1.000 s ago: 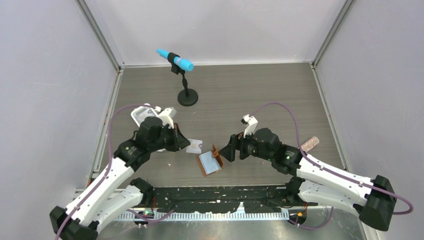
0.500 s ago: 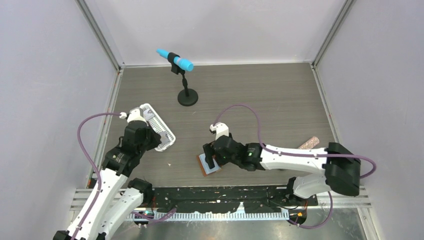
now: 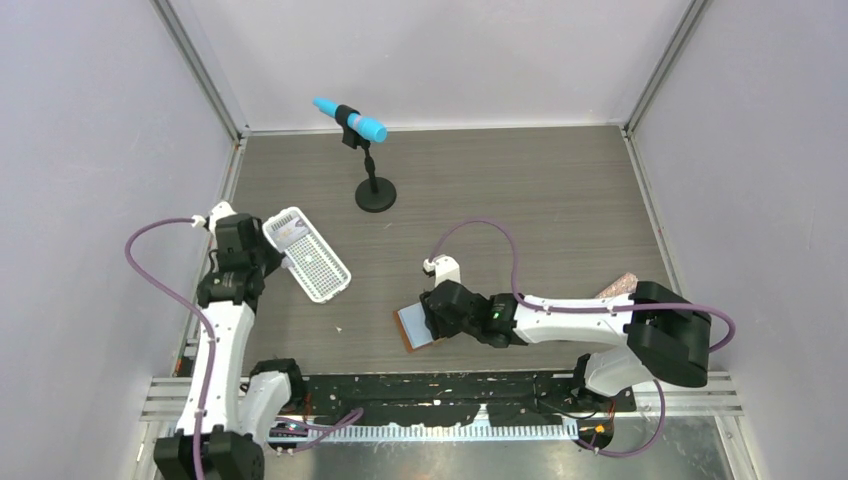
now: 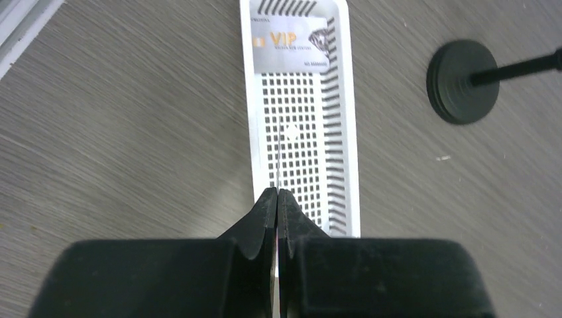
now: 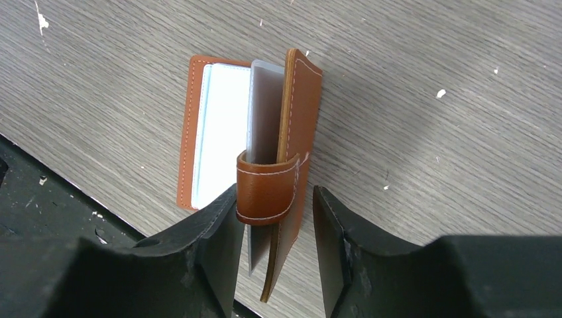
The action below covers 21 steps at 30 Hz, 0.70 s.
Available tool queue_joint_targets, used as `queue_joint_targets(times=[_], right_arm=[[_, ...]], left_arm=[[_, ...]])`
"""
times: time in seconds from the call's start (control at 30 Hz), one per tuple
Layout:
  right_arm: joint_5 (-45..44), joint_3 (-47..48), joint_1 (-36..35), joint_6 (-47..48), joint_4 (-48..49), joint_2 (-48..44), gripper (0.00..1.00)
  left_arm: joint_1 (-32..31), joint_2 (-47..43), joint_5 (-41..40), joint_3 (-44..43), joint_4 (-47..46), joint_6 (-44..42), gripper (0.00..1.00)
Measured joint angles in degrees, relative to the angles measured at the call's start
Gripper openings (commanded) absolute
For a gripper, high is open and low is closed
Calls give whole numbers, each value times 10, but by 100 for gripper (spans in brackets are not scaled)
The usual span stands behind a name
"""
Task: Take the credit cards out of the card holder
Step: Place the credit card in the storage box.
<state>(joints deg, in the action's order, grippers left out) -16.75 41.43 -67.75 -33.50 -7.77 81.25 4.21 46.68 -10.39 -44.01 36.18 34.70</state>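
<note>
The card holder [image 3: 413,328] lies near-centre on the table [image 3: 520,200]; the perforated tray [image 3: 320,270] lies to its left, farther back; one credit card [image 4: 289,44] lies in the tray's far end; the microphone stand [image 3: 375,196] stands behind both.

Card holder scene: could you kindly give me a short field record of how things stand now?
holder: tan-brown leather folding card holder, open, one flap raised
in holder: pale card tucked against raised flap
right fingers: open, straddling the flap
left fingers: shut on thin edge-on card above white perforated plastic tray
tray: one silver VIP card inside
</note>
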Motion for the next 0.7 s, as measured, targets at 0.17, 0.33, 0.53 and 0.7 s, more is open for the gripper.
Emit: queue_joint_targets(times=[0.17,0.33,0.53,0.7], right_arm=[[0,-19,2,-1,21,-11,48],[2,-32,8,-1,40,-26,49],[10,-42,14,-5,68,-26,50],[24,-59,16,-12,91,-26,51]], left_arm=[[78,70,47,-12,-66,-9,0],[122,145,102,-18,-136,-9,0],[144,235,150,-37,-197,-9,0],[147,290,181,-54,-228,-9,0]])
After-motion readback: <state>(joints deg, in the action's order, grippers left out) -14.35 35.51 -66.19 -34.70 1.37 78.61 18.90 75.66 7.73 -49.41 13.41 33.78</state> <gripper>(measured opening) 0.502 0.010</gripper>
